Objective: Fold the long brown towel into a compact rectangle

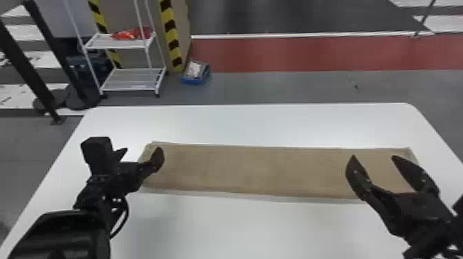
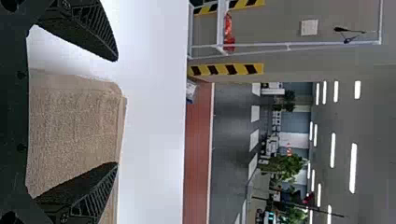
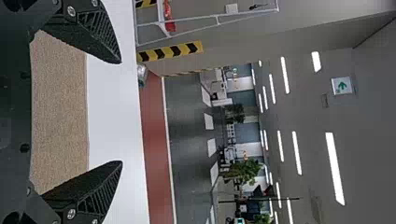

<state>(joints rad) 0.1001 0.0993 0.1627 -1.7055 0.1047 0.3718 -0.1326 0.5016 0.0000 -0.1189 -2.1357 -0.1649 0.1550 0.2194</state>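
Hovering open | left pincer [image 1: 142,150], right pincer [image 1: 373,157] | towel [image 1: 255,168] flat on table [image 1: 241,227]

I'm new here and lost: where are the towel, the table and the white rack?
Brown towel [image 1: 255,170], head view: middle of its upper face.
White table [image 1: 241,230], head view: bare top.
White rack [image 1: 132,80], head view: lower shelf.

And here's the brown towel [image 1: 255,168], lying long and flat across the white table [image 1: 241,230] — left gripper [image 1: 142,152] at its left end, fingers parted, right gripper [image 1: 373,157] over near the other end, fingers spread wide too! Beyond the table, a white rack [image 1: 131,82] carries something red [image 1: 127,34] up top — and a blue bin [image 1: 193,81] sits on the floor nearby.
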